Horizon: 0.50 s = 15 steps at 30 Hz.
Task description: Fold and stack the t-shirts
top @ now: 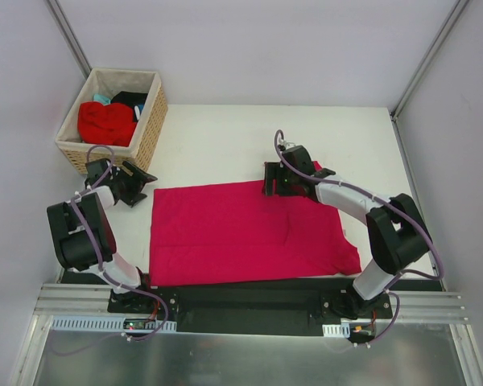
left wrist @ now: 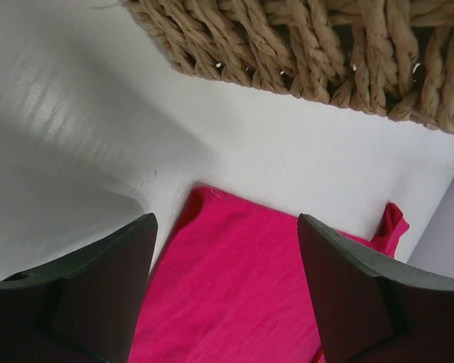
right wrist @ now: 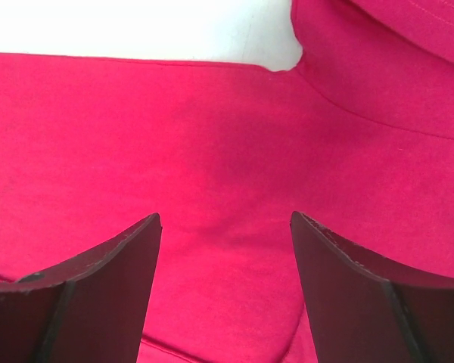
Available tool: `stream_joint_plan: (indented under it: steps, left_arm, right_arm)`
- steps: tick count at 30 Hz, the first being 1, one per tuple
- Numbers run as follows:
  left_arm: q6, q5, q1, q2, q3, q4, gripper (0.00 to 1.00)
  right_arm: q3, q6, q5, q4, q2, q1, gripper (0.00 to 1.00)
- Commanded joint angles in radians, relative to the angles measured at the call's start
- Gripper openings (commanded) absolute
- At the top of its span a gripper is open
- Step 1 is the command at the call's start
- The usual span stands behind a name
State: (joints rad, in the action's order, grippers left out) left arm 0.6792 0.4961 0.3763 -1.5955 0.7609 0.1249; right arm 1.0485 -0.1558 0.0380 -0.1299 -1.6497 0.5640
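A large crimson-pink t-shirt (top: 241, 233) lies flat on the white table, with a sleeve sticking out at the right (top: 350, 253). My left gripper (top: 137, 186) hovers at its far left corner, open, and nothing sits between its fingers. The left wrist view shows that corner of the t-shirt (left wrist: 234, 287) below the left gripper (left wrist: 227, 249). My right gripper (top: 272, 181) stands open over the shirt's far edge. Under the right gripper (right wrist: 225, 223) lies smooth cloth (right wrist: 212, 136), not pinched. More t-shirts, bright red (top: 105, 122), black (top: 133, 99) and teal (top: 103, 99), lie in the basket.
A woven wicker basket (top: 151, 133) stands at the far left corner of the table, just beyond my left gripper; its wall (left wrist: 325, 53) fills the top of the left wrist view. White walls close in the table at the back and sides. A metal rail runs along the near edge (top: 249, 310).
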Motion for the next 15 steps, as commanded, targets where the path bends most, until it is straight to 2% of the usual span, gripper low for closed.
stream_joint_plan:
  steps: [1,10,15]
  left_arm:
    - [-0.040,0.119,0.016,-0.034,0.017,0.073,0.74]
    - [-0.001,0.131,0.000,-0.075,-0.040,0.119,0.68]
    - [-0.003,0.079,-0.028,-0.095,-0.044,0.104,0.62]
  right_arm:
    - [-0.002,-0.016,0.019,0.039,0.028,0.010,0.73]
    - [-0.004,-0.017,0.010,0.039,0.031,0.011,0.73]
    - [-0.010,-0.010,-0.009,0.030,0.048,0.007,0.73]
